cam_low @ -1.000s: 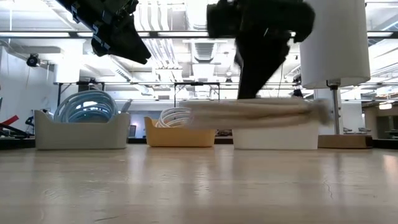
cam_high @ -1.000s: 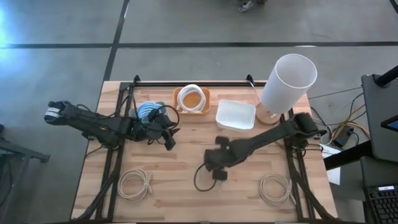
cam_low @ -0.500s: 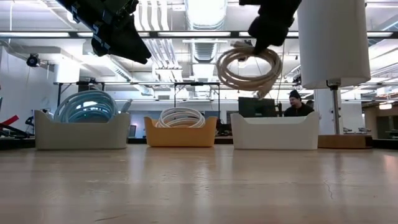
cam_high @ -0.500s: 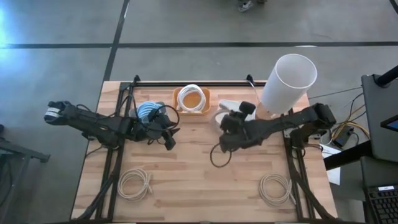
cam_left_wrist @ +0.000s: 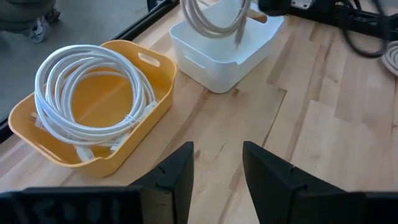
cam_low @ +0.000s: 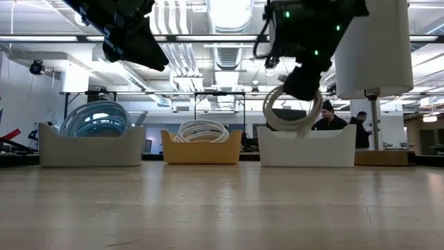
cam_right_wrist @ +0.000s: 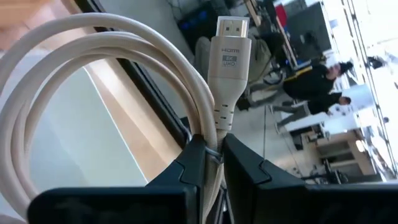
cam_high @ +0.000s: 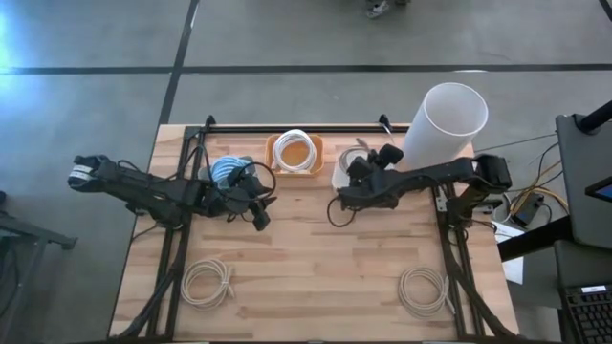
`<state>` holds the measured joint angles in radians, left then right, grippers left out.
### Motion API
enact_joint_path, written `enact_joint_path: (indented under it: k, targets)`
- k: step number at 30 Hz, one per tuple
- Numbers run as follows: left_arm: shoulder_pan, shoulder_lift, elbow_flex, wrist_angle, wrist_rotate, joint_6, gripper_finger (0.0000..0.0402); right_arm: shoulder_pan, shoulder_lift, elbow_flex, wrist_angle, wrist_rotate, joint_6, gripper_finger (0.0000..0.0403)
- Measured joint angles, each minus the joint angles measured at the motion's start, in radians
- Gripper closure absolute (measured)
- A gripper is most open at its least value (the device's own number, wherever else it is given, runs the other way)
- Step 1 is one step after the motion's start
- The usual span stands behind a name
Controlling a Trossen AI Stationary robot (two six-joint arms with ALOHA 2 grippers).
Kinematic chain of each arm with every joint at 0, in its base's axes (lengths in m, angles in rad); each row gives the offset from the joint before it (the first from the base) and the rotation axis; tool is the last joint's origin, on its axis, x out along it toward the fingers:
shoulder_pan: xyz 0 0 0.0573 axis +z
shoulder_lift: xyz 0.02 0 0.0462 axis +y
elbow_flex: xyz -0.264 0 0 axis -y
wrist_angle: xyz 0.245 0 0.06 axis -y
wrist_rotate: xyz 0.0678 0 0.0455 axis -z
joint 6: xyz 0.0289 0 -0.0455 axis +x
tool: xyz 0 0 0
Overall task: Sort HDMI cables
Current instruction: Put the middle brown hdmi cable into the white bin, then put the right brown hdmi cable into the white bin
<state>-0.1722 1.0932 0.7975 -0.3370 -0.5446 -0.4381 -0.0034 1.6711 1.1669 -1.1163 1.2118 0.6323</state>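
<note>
HDMI cables are spread over your table, and the one that matters is the beige coil (cam_low: 290, 111) pinched in your right gripper (cam_right_wrist: 211, 163), whose fingers are closed tight on the bundled loops just below the plug. It hangs over the white bin (cam_high: 344, 177) at the back of the table, its lower loops level with the bin's rim in the low view (whether they touch the bin you cannot tell). From the left wrist view you see the same coil (cam_left_wrist: 214, 17) dangling above that bin (cam_left_wrist: 217, 53). Beside the white bin sits the yellow bin (cam_high: 295, 153) with a white coil (cam_left_wrist: 93, 93) lying in it, and beside that a third bin (cam_low: 90, 144) holding a light blue coil (cam_low: 94, 119). Your left gripper (cam_left_wrist: 216, 171) hovers above the bare wood just in front of the blue coil's bin, fingers parted with a clear gap and nothing between them. Two more pale coils lie flat near the front edge of the table (cam_high: 287, 287), one (cam_high: 207, 283) toward the left corner and one (cam_high: 424, 290) toward the right, well apart. A tall white cylinder (cam_high: 442, 124) stands at the back right on a wooden base. People (cam_right_wrist: 317, 81) show in the room beyond.
</note>
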Motion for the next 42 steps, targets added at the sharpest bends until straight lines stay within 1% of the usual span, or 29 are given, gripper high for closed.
enact_joint_path:
  k: [4, 10, 12, 14, 16, 21, 27, 31, 34, 42]
  targets:
    - [0.000, 0.000, 0.000, 0.000, 0.000, 0.000, 0.0262, -0.015, 0.000, -0.072, 0.062, -0.016, 0.001, 0.0362]
    - [0.000, 0.000, -0.001, 0.000, 0.000, -0.001, 0.0262, -0.016, 0.001, -0.162, 0.161, -0.085, -0.003, 0.0359]
    - [0.000, 0.000, -0.001, 0.000, 0.000, -0.001, 0.0262, -0.021, 0.000, -0.189, 0.199, -0.123, -0.004, 0.0359]
    - [0.000, 0.000, -0.001, 0.000, 0.000, -0.002, 0.0262, -0.023, 0.000, -0.210, 0.248, -0.159, -0.022, 0.0358]
    - [0.000, 0.000, -0.001, 0.000, 0.000, -0.004, 0.0262, -0.024, 0.000, -0.229, 0.291, -0.169, -0.052, 0.0358]
    - [0.000, 0.000, -0.001, 0.001, 0.000, -0.007, 0.0262, -0.024, 0.000, -0.236, 0.320, -0.169, -0.092, 0.0358]
    - [0.000, 0.000, -0.001, 0.001, 0.000, -0.007, 0.0262, -0.024, 0.000, -0.200, 0.320, -0.176, -0.139, 0.0354]
    - [0.000, 0.000, -0.001, 0.001, 0.000, -0.007, 0.0262, -0.026, 0.000, -0.173, 0.320, -0.180, -0.142, 0.0334]
    - [0.000, 0.000, -0.001, 0.001, 0.000, -0.007, 0.0262, -0.037, 0.000, -0.160, 0.321, -0.210, -0.154, 0.0312]
    - [0.000, 0.000, -0.001, 0.001, 0.000, -0.007, 0.0262, -0.049, 0.000, -0.158, 0.320, -0.230, -0.154, 0.0260]
